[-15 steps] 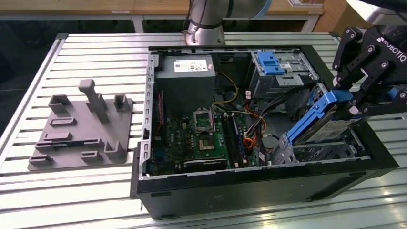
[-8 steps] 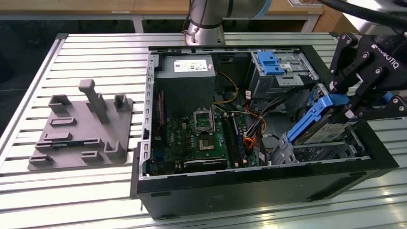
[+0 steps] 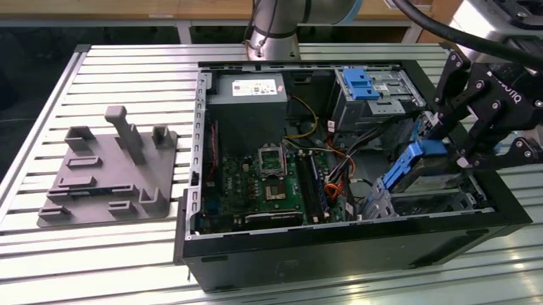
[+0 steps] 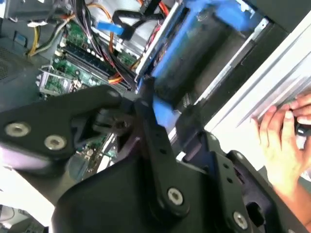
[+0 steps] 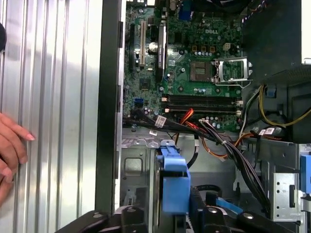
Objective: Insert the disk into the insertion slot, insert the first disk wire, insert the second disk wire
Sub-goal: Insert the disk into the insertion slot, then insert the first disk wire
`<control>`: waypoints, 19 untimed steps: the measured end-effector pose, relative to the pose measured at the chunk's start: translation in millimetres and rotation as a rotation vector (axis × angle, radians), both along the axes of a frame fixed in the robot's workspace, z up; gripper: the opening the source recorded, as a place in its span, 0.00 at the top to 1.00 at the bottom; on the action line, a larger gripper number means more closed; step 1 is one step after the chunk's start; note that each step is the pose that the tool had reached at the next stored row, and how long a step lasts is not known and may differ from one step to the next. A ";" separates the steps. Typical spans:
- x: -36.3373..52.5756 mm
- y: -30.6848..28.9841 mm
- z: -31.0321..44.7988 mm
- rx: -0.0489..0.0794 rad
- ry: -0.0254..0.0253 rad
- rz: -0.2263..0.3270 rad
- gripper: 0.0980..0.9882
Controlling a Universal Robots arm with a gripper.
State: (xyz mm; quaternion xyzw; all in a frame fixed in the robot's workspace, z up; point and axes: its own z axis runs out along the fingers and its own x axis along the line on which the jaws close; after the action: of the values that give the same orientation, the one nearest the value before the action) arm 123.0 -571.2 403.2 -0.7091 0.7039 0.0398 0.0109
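My gripper (image 3: 447, 149) is part open by the disk (image 3: 418, 166), a dark drive in a bright blue frame. The disk is tilted at the exterior view's right end of the open computer case. Its lower end points into the insertion slot (image 3: 441, 202), the low silver perforated cage below it. In the second wrist view the black fingers (image 4: 148, 114) stand apart by the blue frame of the disk (image 4: 187, 68). The first wrist view shows the disk's blue handle end (image 5: 174, 177) above the slot's silver wall (image 5: 136, 167). A black cable with a blue plug (image 5: 227, 206) lies beside it.
A taller grey cage with a blue latch (image 3: 363, 84) stands at the case's back. The motherboard (image 3: 267, 184) and loose cables (image 3: 335, 171) fill the case's middle. A grey fixture plate (image 3: 110, 175) lies on the slatted table. A person's hand (image 4: 284, 141) rests on the table by the case.
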 end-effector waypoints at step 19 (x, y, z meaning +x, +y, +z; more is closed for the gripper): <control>0.0 0.0 0.0 -0.001 0.0000 0.000 0.55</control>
State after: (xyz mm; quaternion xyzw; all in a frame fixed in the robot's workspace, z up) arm 123.0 -571.2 403.1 -0.7091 0.7040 0.0396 0.0107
